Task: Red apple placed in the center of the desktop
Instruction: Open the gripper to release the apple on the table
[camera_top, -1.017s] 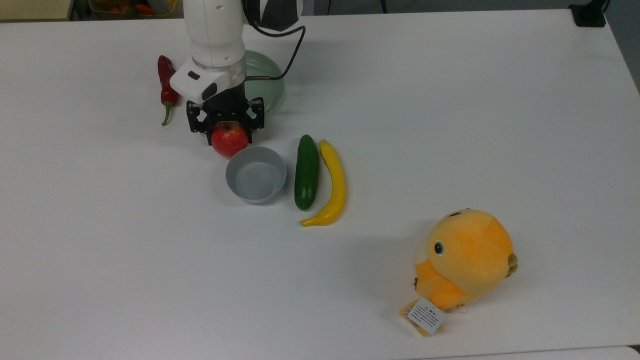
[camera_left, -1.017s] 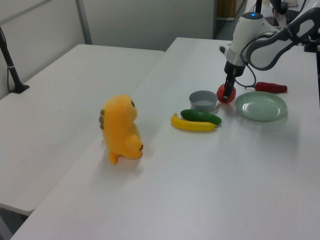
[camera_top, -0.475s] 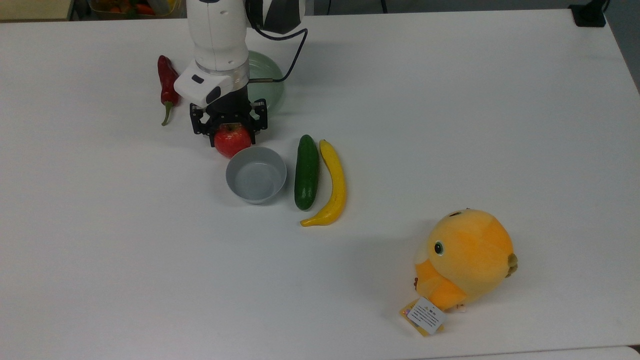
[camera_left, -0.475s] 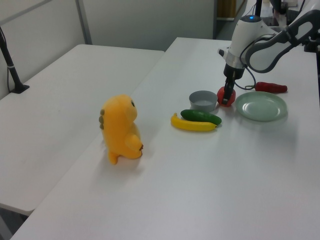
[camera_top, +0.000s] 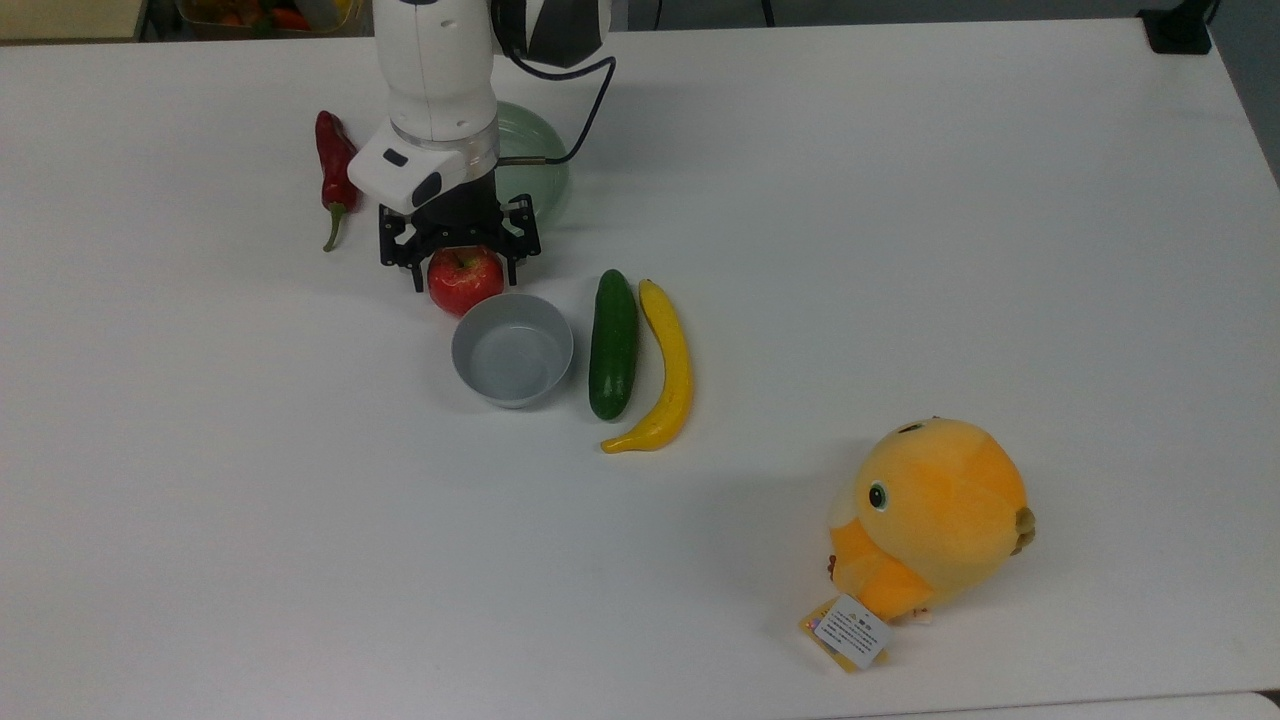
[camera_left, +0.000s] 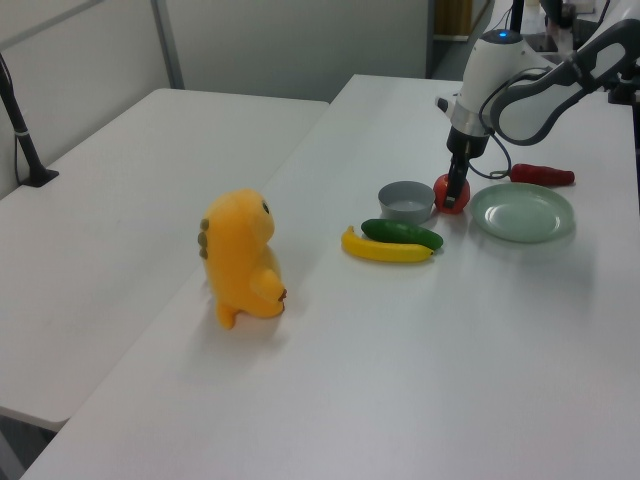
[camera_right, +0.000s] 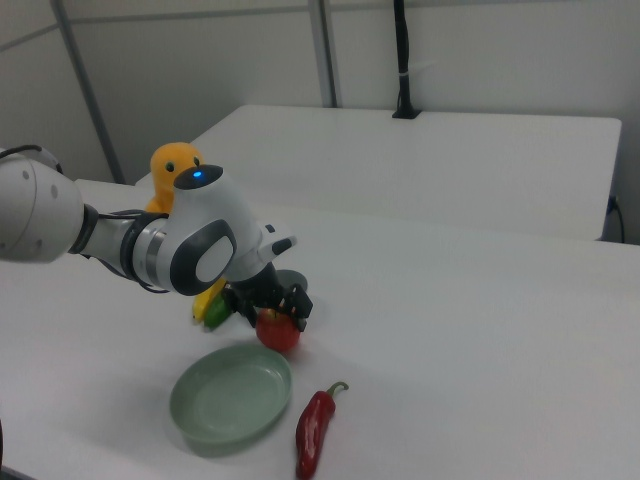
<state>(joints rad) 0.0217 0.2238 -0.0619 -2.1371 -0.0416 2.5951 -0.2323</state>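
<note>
On the desktop (camera_top: 900, 200), in the top view, the apple (camera_top: 465, 280) sits just above the bowl (camera_top: 512, 349), with the gripper (camera_top: 460, 262) directly over it. The chili pepper (camera_top: 332, 170) lies to the top view's left of the arm, the plate (camera_top: 535, 165) behind it. To the top view's right of the bowl lie the cucumber (camera_top: 613, 343) and the banana (camera_top: 668, 370), side by side; the plush toy (camera_top: 930, 520) stands well apart at lower right.
</note>
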